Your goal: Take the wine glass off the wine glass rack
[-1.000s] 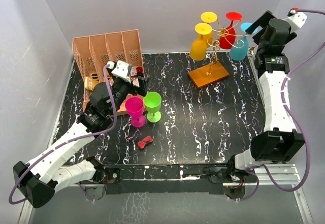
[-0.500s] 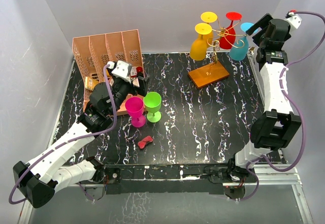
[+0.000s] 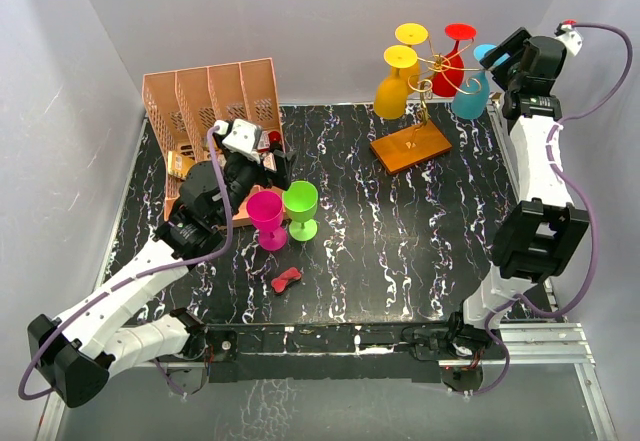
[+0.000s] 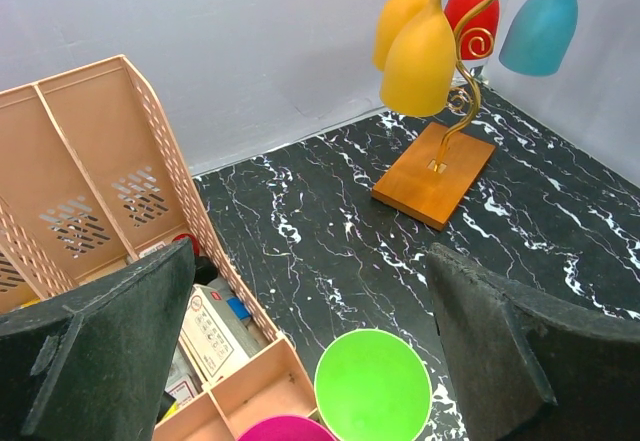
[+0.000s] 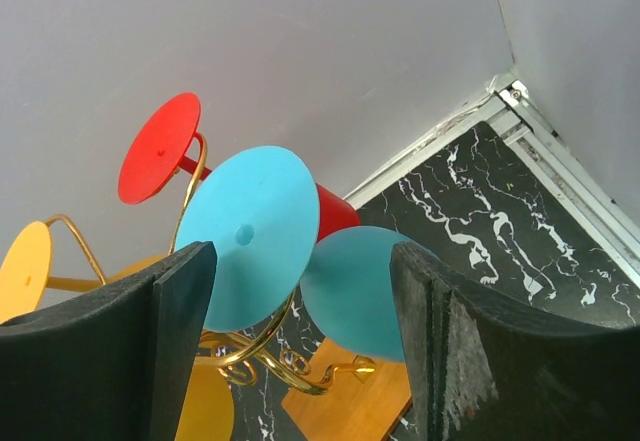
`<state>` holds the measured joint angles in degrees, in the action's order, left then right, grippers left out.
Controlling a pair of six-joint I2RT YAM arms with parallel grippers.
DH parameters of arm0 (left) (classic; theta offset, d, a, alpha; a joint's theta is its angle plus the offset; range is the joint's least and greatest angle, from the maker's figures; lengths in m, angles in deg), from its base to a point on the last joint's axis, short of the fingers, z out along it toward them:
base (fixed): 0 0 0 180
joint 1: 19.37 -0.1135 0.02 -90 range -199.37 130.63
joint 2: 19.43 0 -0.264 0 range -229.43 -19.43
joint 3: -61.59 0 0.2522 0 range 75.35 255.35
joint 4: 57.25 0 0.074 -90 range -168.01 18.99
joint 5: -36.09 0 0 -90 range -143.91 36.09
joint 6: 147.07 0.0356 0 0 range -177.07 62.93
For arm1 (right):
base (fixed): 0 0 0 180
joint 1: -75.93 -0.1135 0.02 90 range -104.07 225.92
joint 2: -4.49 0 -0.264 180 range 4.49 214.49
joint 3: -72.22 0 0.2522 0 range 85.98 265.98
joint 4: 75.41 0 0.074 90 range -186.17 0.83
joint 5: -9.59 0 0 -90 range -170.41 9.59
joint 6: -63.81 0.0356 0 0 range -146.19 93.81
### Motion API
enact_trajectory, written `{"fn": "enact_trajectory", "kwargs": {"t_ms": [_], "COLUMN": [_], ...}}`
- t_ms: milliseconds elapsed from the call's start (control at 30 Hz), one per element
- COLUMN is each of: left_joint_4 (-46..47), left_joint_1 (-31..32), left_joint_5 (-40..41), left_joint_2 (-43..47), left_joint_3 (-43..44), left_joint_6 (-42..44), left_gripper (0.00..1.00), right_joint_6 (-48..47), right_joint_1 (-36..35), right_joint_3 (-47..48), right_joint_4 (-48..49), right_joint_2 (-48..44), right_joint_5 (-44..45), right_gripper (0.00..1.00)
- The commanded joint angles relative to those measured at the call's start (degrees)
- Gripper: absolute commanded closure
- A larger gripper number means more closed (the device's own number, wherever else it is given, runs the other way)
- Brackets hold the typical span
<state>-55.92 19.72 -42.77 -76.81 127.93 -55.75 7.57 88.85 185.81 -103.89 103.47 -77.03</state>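
Blue glass hangs upside down on the rack, far-right corner. My right gripper brackets it, jaws apart, nothing held. Looks light, rigid, slick; I'd pinch the bowl's neck. Left gripper wide, empty.

Soft, even light is coming from overhead, casting only faint shadows. My left fingers and right fingers are showing dark and slightly blurred.

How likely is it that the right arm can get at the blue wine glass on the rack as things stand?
Probably yes: the right pincer, jaws open, faces the blue wine glass hanging on the rack, with nothing between them.
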Motion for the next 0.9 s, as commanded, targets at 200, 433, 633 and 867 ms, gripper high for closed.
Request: {"fn": "enact_trajectory", "kwargs": {"t_ms": [200, 433, 633, 867], "left_joint_4": [1.0, 1.1, 1.2, 1.3], "left_joint_1": [-0.3, -0.4, -0.4, -0.3], "left_joint_5": [-0.3, -0.2, 0.4, 0.6], "left_joint_2": [0.1, 0.2, 0.7, 0.6], "left_joint_3": [1.3, 1.1, 1.1, 1.0], "left_joint_6": [-0.4, -0.4, 0.0, 0.1], "left_gripper": [0.03, 0.03, 0.03, 0.03], "right_joint_6": [-0.9, -1.5, -1.3, -0.9], "right_joint_1": [0.5, 0.5, 0.5, 0.5], "right_joint_3": [3.2, 1.6, 1.3, 1.7], "right_joint_4": [4.1, 5.5, 5.8, 5.9], "right_joint_2": [0.7, 0.4, 0.7, 0.7], "right_joint_5": [0.5, 0.7, 0.4, -0.1], "right_gripper": [0.34, 0.44, 0.55, 0.70]}}
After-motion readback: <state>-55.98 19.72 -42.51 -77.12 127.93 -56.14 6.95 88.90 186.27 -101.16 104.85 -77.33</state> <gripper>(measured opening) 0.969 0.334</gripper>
